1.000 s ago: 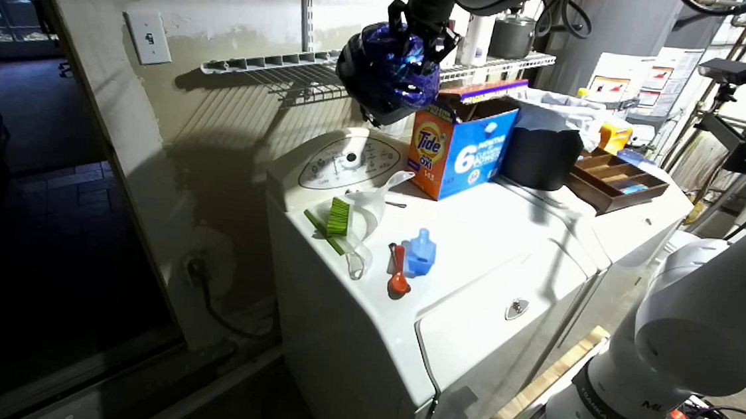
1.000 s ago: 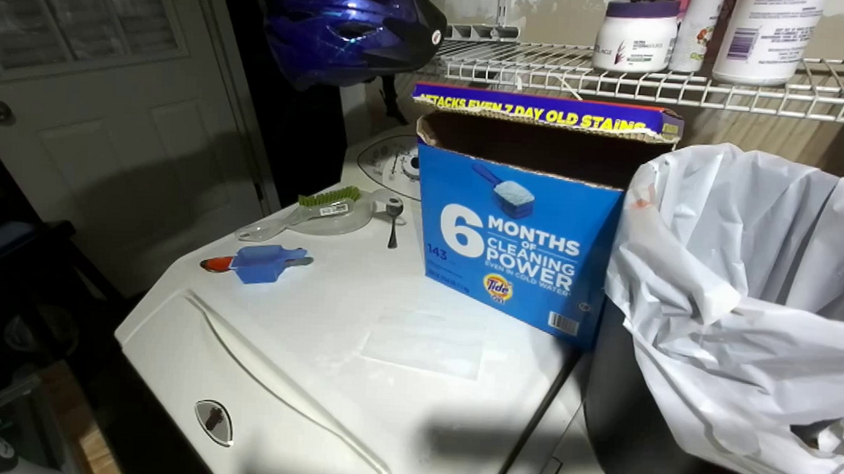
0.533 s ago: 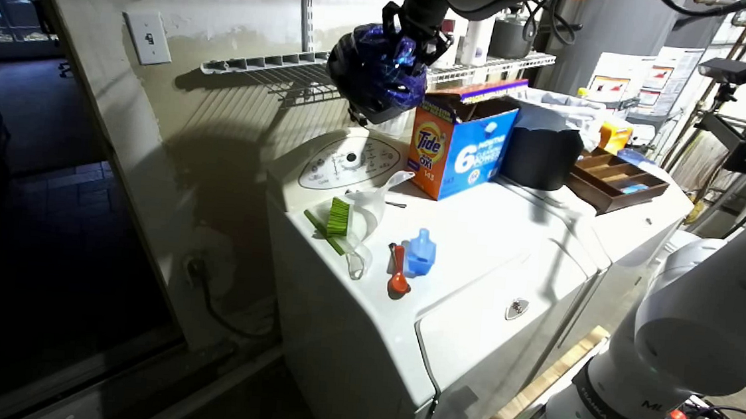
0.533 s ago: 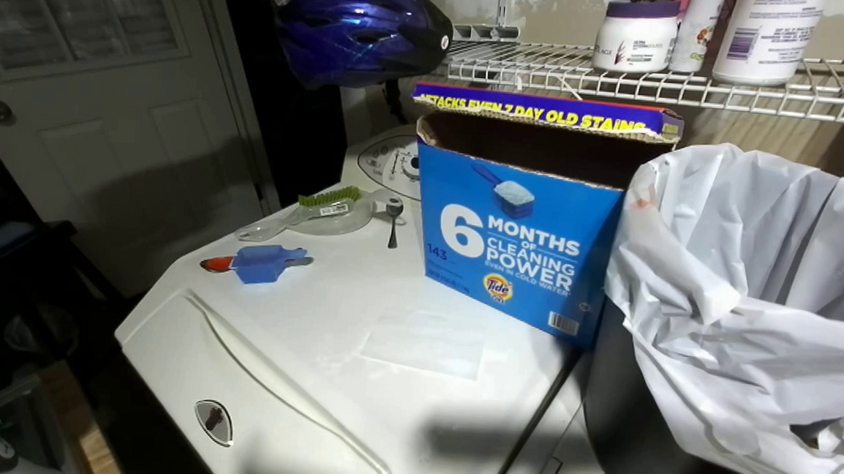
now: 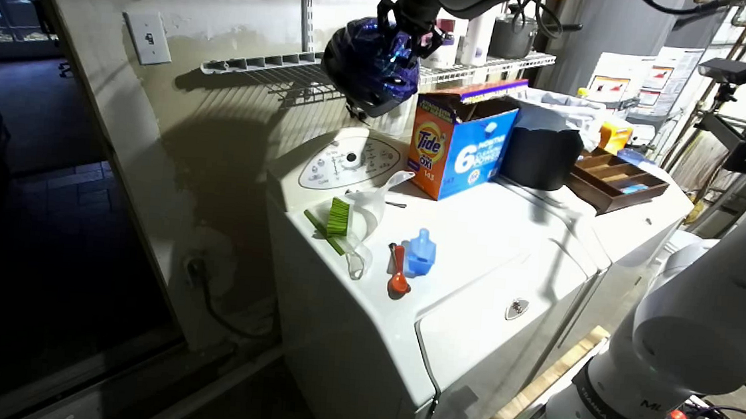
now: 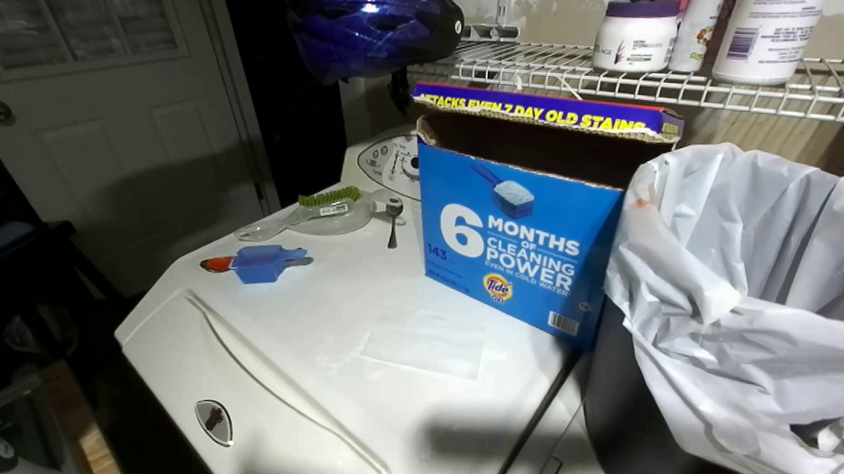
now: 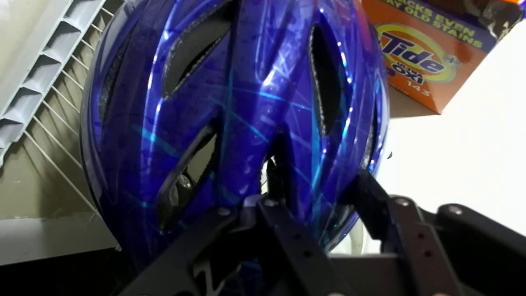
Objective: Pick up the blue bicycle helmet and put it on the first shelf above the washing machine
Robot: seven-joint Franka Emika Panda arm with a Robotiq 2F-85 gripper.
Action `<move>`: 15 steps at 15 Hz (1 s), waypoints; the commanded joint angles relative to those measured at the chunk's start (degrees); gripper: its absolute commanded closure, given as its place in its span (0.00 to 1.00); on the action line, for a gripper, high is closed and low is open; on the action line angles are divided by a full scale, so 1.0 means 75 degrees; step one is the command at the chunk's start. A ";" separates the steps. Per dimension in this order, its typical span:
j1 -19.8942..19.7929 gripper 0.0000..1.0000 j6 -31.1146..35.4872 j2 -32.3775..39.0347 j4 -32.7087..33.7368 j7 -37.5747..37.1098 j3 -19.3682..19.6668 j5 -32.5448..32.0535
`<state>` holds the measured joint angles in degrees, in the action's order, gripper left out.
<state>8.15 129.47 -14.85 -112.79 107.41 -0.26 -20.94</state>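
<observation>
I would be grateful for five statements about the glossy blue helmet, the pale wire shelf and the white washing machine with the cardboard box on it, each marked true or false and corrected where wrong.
1. The black two-fingered gripper holds the glossy dark-blue domed helmet. True.
2. An orange-and-blue cardboard box stands on the boxy white washing machine. True.
3. The box's top is sealed. False: it is open.
4. The helmet rests on the washing machine. False: the gripper holds it up off the machine.
5. A white jar with a purple lid stands on the pale wire shelf. True.
</observation>
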 commanded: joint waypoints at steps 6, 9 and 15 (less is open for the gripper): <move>-0.0367 0.79 0.0150 0.0928 0.1232 0.0803 -0.0042 -0.0074; -0.0450 0.79 0.0162 0.1291 0.1560 0.0896 -0.0054 -0.0106; -0.0639 0.79 0.0264 0.2036 0.2399 0.0754 -0.0049 -0.0138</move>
<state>4.46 130.79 -3.45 -100.33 112.74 -0.25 -21.19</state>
